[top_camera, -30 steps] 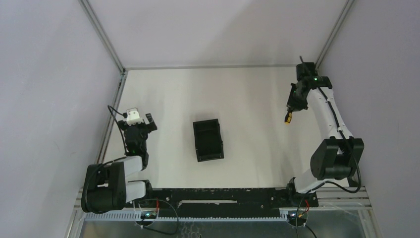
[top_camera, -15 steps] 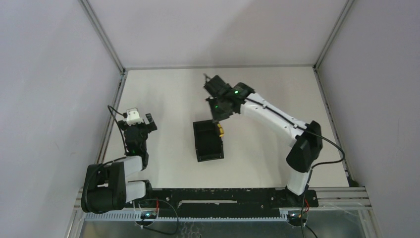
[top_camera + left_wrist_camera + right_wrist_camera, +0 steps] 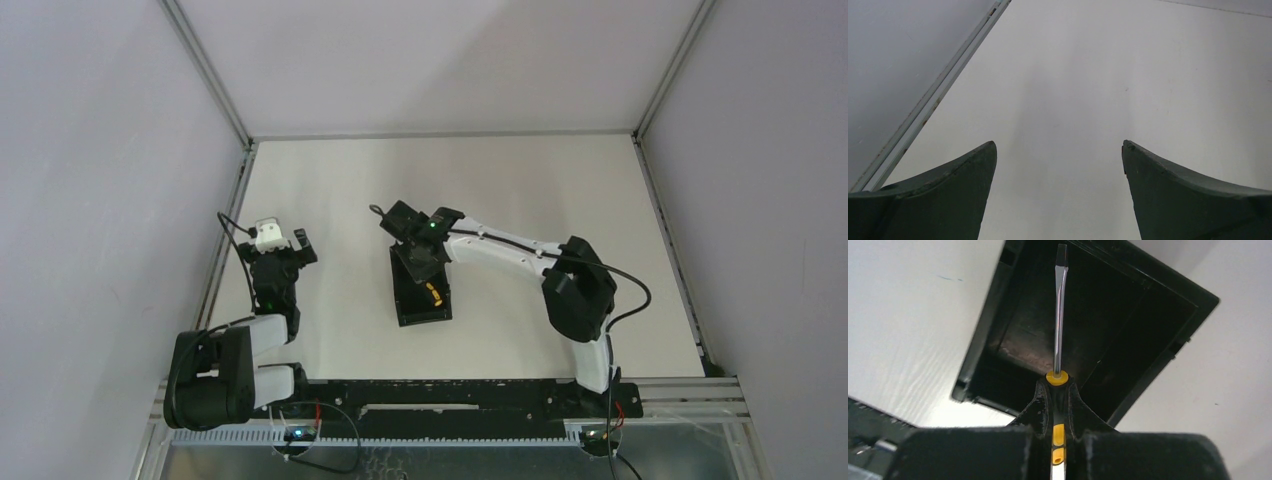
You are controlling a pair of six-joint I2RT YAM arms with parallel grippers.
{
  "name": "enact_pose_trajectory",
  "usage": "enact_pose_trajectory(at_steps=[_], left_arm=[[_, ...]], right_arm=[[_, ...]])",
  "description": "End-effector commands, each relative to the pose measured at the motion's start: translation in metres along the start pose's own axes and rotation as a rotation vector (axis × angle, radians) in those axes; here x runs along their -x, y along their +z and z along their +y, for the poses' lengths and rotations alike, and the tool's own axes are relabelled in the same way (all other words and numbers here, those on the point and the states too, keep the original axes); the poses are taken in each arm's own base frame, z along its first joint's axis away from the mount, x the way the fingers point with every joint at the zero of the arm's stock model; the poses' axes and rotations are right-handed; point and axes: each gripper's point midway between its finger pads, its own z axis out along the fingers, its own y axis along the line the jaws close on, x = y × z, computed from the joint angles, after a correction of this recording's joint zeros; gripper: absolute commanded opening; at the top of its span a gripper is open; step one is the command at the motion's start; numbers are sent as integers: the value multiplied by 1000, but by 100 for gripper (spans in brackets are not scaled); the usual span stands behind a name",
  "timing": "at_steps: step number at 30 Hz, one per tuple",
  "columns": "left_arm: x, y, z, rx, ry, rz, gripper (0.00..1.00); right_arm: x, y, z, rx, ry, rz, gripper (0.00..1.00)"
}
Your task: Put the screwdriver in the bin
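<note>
The right end effector [image 3: 1057,390] is clenched on the screwdriver [image 3: 1060,315], gripping its black and yellow handle between both fingers; the thin metal shaft points straight out from the wrist, its flat tip over the dark inside of the bin [image 3: 983,330]; whether the tip touches the bin floor cannot be told. From above, the right end effector [image 3: 428,272] hangs over the far half of the bin [image 3: 424,318], and a yellow part of the screwdriver [image 3: 433,293] shows inside the bin's outline near its right wall. The bin stands near the middle of the pale desk [image 3: 520,180]. The left end effector [image 3: 285,242] is well apart to the left; in its own wrist view the left end effector [image 3: 1058,155] is released, its fingers [image 3: 963,185] spread wide with only bare desk between them.
</note>
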Motion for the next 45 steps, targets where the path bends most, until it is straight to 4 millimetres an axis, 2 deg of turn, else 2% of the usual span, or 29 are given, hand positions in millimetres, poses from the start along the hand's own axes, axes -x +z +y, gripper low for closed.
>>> enact_pose_trajectory(at_steps=[1,5,7,11,13,18,19,20,21,22,25,28,33,39,42,45], left_arm=[[33,11,-4,-5,-2,-90,100],[33,11,-4,-5,-2,-90,100],[33,11,-4,-6,-2,-89,100],[33,11,-4,-6,-2,-89,100],[33,11,-4,-5,-3,-90,100],[33,11,-4,-4,-2,-89,100],[33,11,-4,-4,-2,-89,100],[33,11,-4,-5,-2,-90,100],[33,11,-4,-6,-2,-89,100],[33,11,-4,-5,-2,-90,100],[33,11,-4,-6,-1,-89,100],[33,11,-4,-5,-2,-90,100],[33,11,-4,-5,-2,-89,100],[33,11,-4,-5,-3,-91,100],[33,11,-4,-5,-2,-90,100],[33,11,-4,-5,-2,-90,100]], right_arm=[[8,20,4,-15,-45,-50,1],[5,29,11,-6,-42,-45,22],[8,27,12,-10,-30,-47,33],[16,17,8,-40,-4,-80,46],[21,6,5,-51,2,-102,47],[41,-50,3,-21,24,-235,48],[45,-63,2,-7,28,-275,54],[47,-76,0,0,33,-314,72],[52,-91,-2,11,44,-374,96],[50,-101,-6,15,48,-408,99],[50,-136,-16,58,50,-546,100],[37,-162,-32,81,54,-640,100],[3,-167,-79,36,142,-715,100],[-50,-153,-138,5,346,-801,100],[-77,-137,-158,-32,433,-803,100],[-98,-118,-169,-68,485,-767,100]])
